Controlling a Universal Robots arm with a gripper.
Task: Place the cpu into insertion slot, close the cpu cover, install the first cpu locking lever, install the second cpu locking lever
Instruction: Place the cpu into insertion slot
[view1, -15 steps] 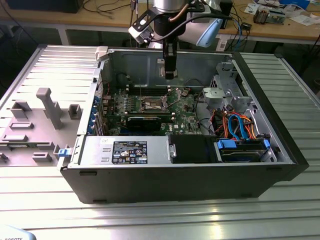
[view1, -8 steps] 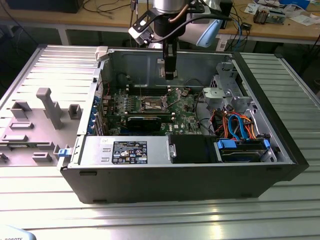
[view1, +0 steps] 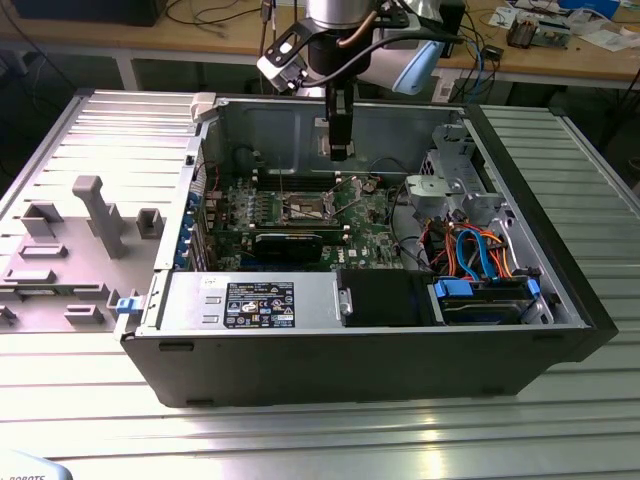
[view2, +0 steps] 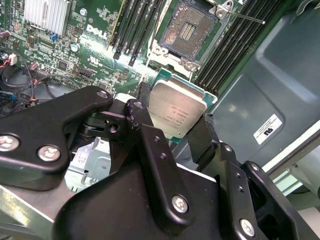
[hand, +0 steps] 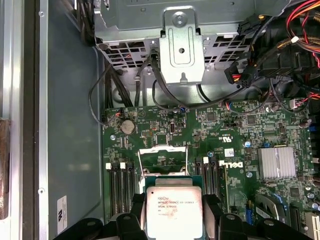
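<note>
One small flat square cpu, dull silver-grey top, pinched by its edges in the black pincer. Held over the green motherboard, clear of the square silver-rimmed insertion slot, whose dark centre lies bare. Step in hand: placing, not yet done. Judged need: square alignment over the slot and a level, gentle descent.
</note>
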